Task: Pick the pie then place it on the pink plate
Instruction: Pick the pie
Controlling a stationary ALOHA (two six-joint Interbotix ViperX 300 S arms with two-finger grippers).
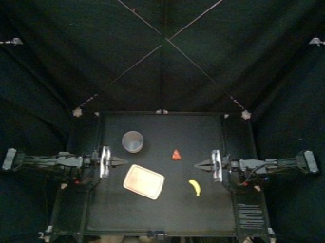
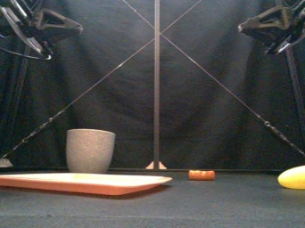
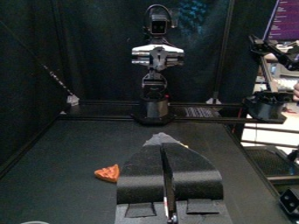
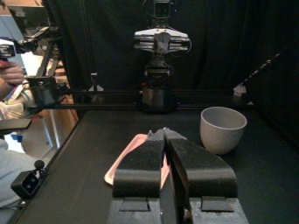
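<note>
We can read no text, label, brand, number or sign in any view. The pie (image 1: 177, 153), the tray (image 1: 143, 180), the cup (image 1: 133, 141) and the banana (image 1: 195, 187) on the tabletop show plain surfaces, as far as we can tell.
</note>
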